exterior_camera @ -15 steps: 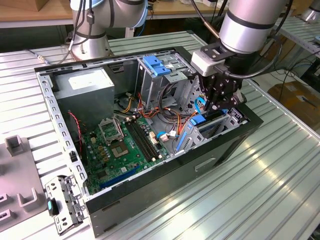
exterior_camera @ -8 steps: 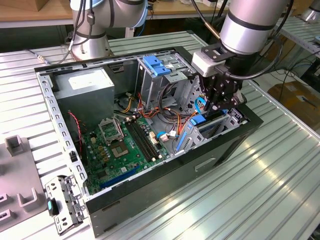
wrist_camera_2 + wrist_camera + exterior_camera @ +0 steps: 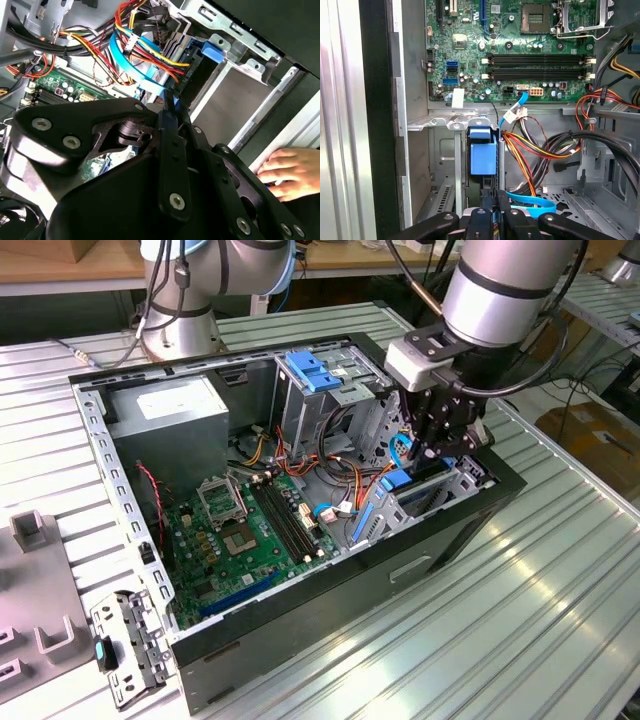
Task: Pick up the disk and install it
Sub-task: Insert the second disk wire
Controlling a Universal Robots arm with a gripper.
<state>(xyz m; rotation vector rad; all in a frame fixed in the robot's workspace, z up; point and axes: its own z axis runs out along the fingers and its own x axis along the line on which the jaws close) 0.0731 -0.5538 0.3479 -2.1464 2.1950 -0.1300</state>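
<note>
Blue carrier rails mark the disk (image 3: 483, 157), standing on edge in the drive bay of the open computer case (image 3: 300, 625), beside the green motherboard (image 3: 250, 530). The pincer (image 3: 437, 448) hangs inside the case, right above the disk, its fingers (image 3: 492, 220) drawn closed at the disk's upper edge. A hand (image 3: 290, 172) rests outside the case wall.

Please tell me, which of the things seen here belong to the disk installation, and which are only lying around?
Belong to the job:
- disk, standing in the drive cage
- gripper, right at the disk
- drive cage
- computer case

Just lying about:
- loose metal bracket on the table
- grey plastic block
- a person's hand beside the case
</note>
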